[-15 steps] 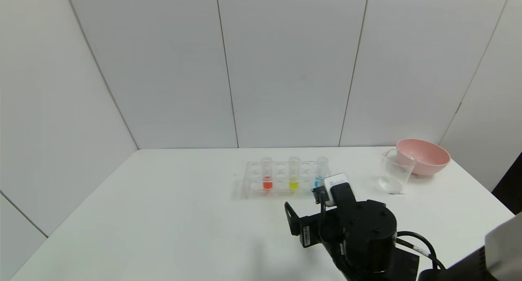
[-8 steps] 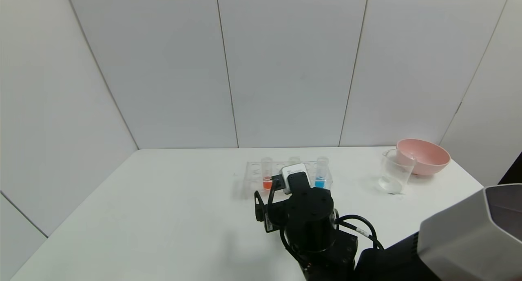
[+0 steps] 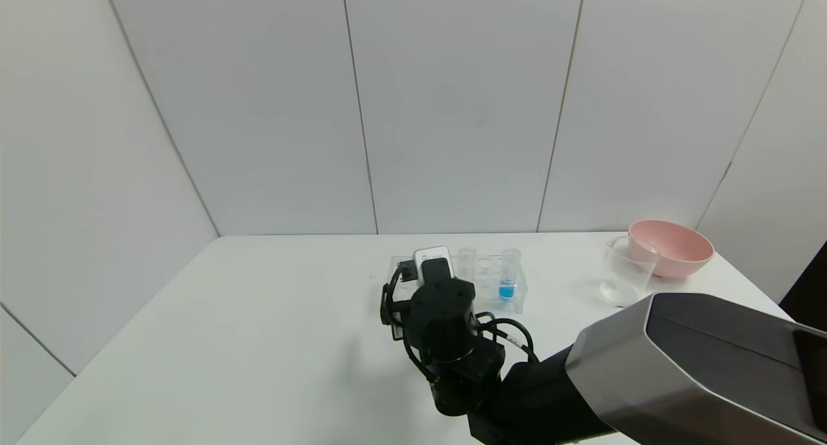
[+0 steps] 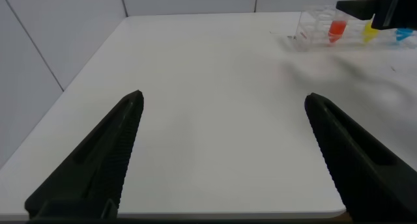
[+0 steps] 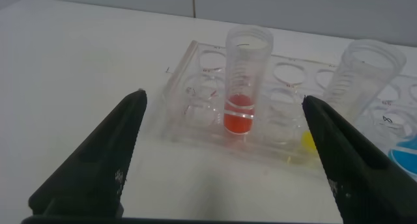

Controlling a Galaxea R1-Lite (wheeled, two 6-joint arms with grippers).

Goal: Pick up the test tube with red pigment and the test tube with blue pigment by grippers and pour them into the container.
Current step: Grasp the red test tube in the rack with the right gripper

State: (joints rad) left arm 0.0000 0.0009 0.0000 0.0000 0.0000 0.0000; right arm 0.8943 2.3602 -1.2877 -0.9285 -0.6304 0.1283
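Note:
The red test tube [image 5: 244, 87] stands upright in the clear rack [image 5: 195, 81], red-orange liquid at its bottom. My right gripper [image 5: 225, 99] is open, just short of the rack on the near side, its jaws wide apart and the red tube centred ahead between them, not touching. In the head view the right wrist [image 3: 434, 264] hides the red tube. The blue test tube [image 3: 508, 277] stands at the rack's right end. The clear beaker [image 3: 623, 270] stands far right. My left gripper [image 4: 224, 96] is open and empty over bare table at the left.
A yellow-liquid tube [image 5: 365, 74] stands in the rack between the red and blue tubes. A pink bowl [image 3: 672, 246] sits behind the beaker at the back right. The right arm's grey housing [image 3: 698, 361] fills the lower right of the head view.
My right arm has swept left along the front of the rack, from facing the blue tube to facing the red tube. The tubes and beaker have not moved.

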